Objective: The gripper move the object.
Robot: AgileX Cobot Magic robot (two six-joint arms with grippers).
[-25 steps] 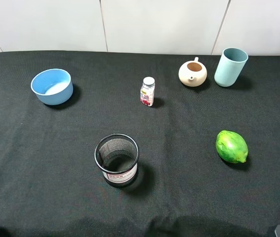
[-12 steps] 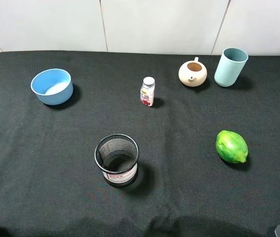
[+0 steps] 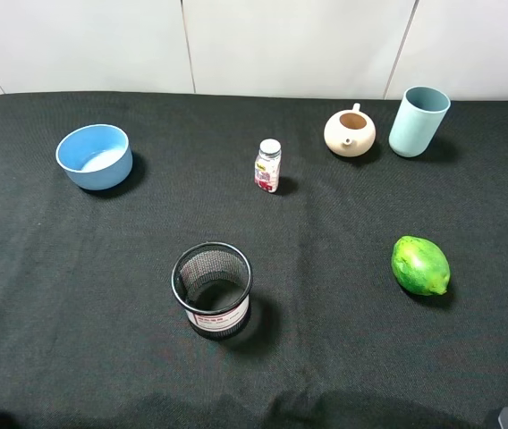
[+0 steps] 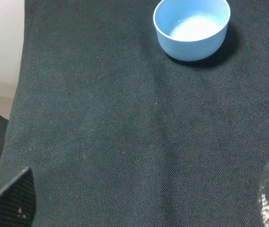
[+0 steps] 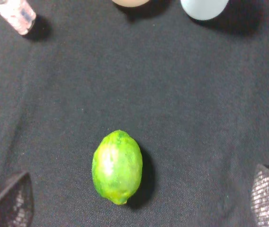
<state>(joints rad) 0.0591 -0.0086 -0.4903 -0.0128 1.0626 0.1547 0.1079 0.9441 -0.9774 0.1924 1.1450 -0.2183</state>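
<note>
We see the mesh cup (image 3: 211, 290) only from overhead, while only the wrist views show us the left claw (image 4: 141, 198) and right claw (image 5: 138, 208) spread, the bottle (image 3: 268, 165) standing untouched.

Table (image 3: 75, 268), covered in black cloth. On it:
- blue bowl (image 3: 95, 156), back left, upright;
- small white bottle (image 3: 267, 166), upright, white cap, red-and-pink label, back centre;
- cream teapot (image 3: 350, 132), back right, top open, spout facing front;
- pale blue cup (image 3: 418, 121), upright, just right of the teapot;
- green fruit (image 3: 420, 265), front right, lying on its side;
- black mesh pen holder (image 3: 212, 290), front centre, upright, label band at base.
</note>
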